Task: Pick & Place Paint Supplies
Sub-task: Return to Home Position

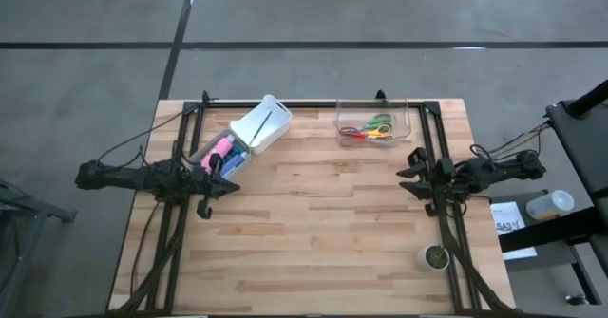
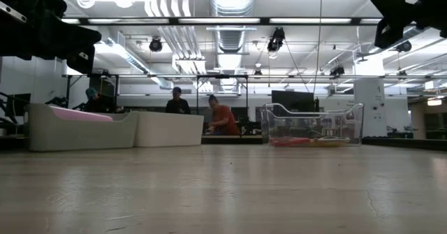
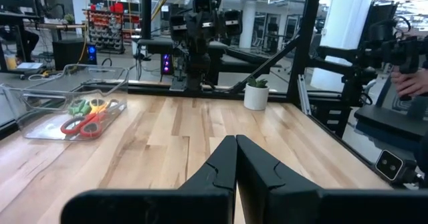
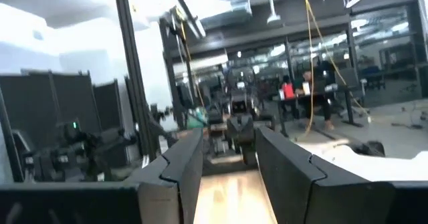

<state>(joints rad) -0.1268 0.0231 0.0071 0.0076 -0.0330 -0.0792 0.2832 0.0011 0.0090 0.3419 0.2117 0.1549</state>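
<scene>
In the high view a white tray point(image 1: 218, 157) near the table's far left holds a pink bottle point(image 1: 220, 148) and blue items point(image 1: 235, 157). A second white tray point(image 1: 261, 123) beside it carries a thin brown paintbrush point(image 1: 266, 124). In the low view both trays point(image 2: 77, 128) rest flat on the table, with pink point(image 2: 77, 114) showing over one rim. My left gripper point(image 1: 234, 187) hovers just on the near side of the first tray, and its fingers are shut on nothing point(image 3: 235, 154). My right gripper point(image 1: 407, 174) waits at the table's right, and its fingers are open point(image 4: 231, 160).
A clear bin point(image 1: 372, 126) at the far edge holds red-, yellow- and green-handled scissors point(image 3: 83, 117). A small potted plant point(image 1: 435, 257) stands near the table's right near corner. Bare wood lies between the two arms. People stand in the room beyond the table point(image 2: 223, 119).
</scene>
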